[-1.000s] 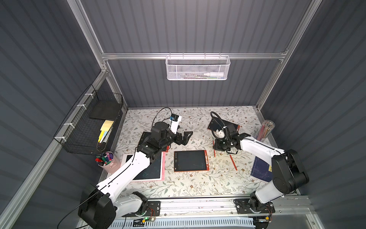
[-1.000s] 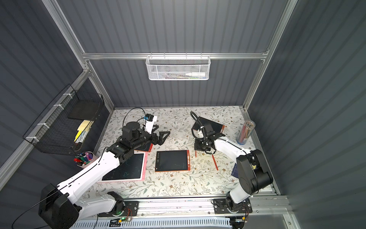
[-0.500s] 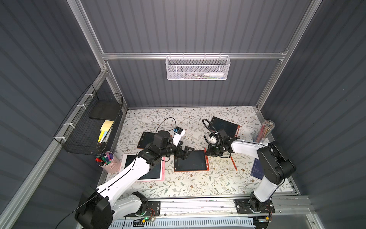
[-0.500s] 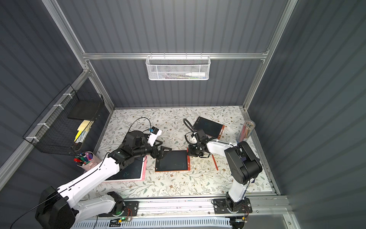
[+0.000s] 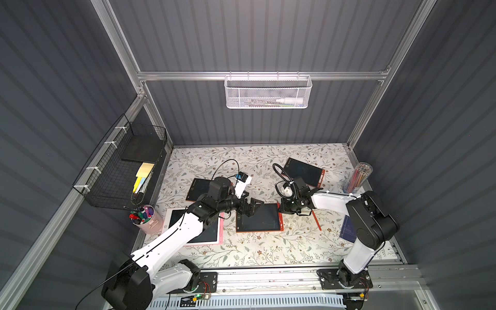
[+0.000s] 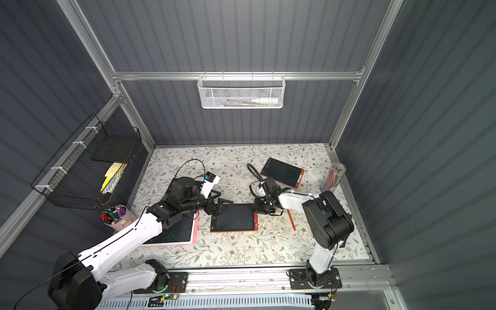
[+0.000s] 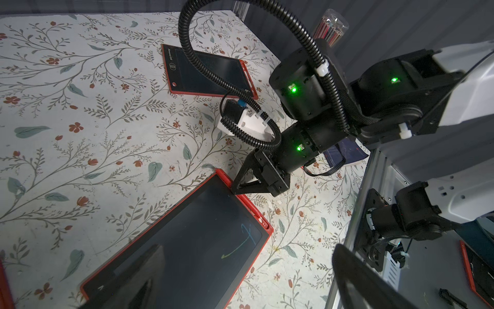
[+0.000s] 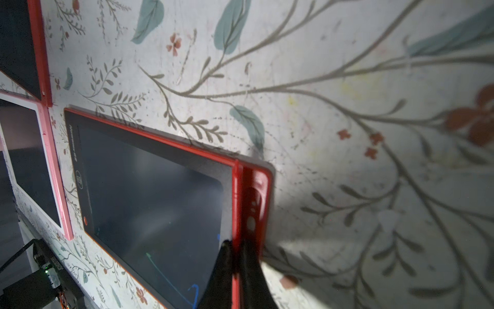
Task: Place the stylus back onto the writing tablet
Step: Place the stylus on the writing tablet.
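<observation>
Right pincer point(image 8: 236, 244) is pressed nearly together, pinching the stylus point(image 8: 236, 198) along the side slot of the writing tablet point(image 5: 257, 221), which lies flat on the bench point(image 5: 268, 252). Left pincer point(image 5: 254, 208) is spread wide at the tablet's opposite corner, contact unclear. Best approach: push straight down until the stylus seats full length, brace the tablet if it slides, then release and lift vertically.

Left arm point(image 5: 174, 236) stretched forward, left pincer point(image 5: 255, 208) spread wide, right arm point(image 5: 330, 202) bent inward, right pincer point(image 8: 236, 254) pinched nearly closed
</observation>
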Controlling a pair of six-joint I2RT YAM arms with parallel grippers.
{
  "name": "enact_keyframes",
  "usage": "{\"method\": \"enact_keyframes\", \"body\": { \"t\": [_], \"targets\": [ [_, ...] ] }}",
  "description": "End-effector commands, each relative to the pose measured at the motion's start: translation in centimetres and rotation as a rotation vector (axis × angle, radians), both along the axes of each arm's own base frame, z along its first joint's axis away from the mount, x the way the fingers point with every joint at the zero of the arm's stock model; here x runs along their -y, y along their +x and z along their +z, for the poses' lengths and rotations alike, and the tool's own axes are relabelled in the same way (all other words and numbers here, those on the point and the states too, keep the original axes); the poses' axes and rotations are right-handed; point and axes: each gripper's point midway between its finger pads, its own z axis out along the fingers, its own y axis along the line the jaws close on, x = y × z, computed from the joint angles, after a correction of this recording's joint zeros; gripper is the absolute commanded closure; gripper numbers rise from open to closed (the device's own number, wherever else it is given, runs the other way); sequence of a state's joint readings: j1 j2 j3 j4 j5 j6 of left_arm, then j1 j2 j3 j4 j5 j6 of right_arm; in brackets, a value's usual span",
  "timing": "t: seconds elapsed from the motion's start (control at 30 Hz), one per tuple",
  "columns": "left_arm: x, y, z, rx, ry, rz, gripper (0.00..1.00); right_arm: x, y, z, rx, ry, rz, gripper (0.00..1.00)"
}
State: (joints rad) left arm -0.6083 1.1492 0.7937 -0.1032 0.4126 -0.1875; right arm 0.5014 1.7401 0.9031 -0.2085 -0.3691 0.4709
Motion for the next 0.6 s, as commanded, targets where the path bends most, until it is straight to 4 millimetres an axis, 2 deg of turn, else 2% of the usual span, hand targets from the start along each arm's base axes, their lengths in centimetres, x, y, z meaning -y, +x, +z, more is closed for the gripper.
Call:
{"method": "enact_keyframes", "body": {
  "t": [0.0,0.33,0.47,0.57],
  "targets": [
    [0.3,0.0,0.6,0.012,-0.023,-0.006,0.01,0.9,-0.8,-0.4,-0.011,-0.042,-0.012,0.87],
    [0.2,0.0,0.9,0.017,-0.032,0.004,0.01,1.0,-0.9,1.6,0.013,-0.040,-0.007,0.82],
    [0.3,0.1,0.9,0.018,-0.032,0.001,0.01,2.1,-0.2,2.4,0.061,-0.099,-0.036,0.79],
    [0.3,0.1,0.7,0.017,-0.033,0.001,0.01,2.0,0.6,3.0,0.081,-0.107,-0.039,0.82]
  ]
}}
